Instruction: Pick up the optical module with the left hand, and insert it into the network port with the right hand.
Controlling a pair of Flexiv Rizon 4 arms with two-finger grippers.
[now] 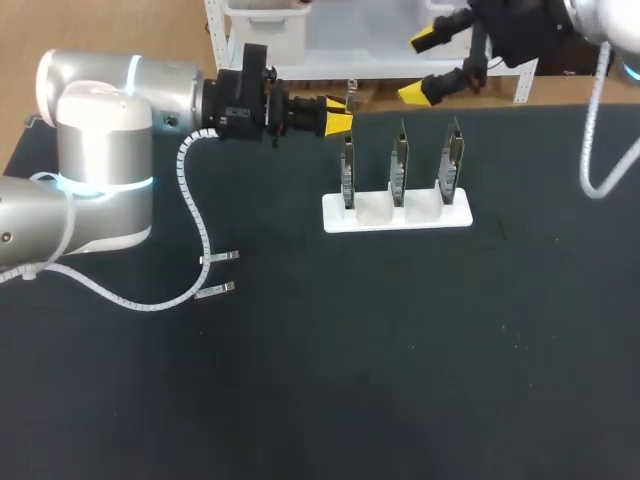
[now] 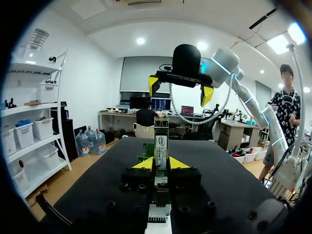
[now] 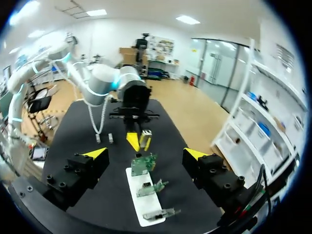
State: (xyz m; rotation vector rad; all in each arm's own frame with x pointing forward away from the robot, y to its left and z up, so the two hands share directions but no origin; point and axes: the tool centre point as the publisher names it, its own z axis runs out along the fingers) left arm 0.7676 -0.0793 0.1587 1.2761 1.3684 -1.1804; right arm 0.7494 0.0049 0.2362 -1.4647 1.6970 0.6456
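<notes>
- Black matting covers the table [image 1: 420, 380]. In the head view its far edge runs at twelve o'clock, just behind a white holder [image 1: 395, 212].
- Three circuit boards [image 1: 400, 165] stand upright in the holder, side by side with gaps between them.
- From the holder's six o'clock the mat lies broad and bare to the near edge, and it is bare out to three o'clock as well.
- Two small silvery pieces [image 1: 218, 274] lie at the holder's eight o'clock, well apart from it, close to the left arm's cable.
- The left gripper [image 1: 340, 122] hangs at eleven o'clock of the holder, near the top of the leftmost board. Its fingers are clamped from both sides on the optical module [image 2: 161, 141], which juts out ahead of the yellow tips.
- The right gripper [image 1: 428, 66] hangs at one o'clock of the holder, out over the table's far edge. Its fingers are spread wide with nothing between them, and it faces the left gripper across the boards.
</notes>
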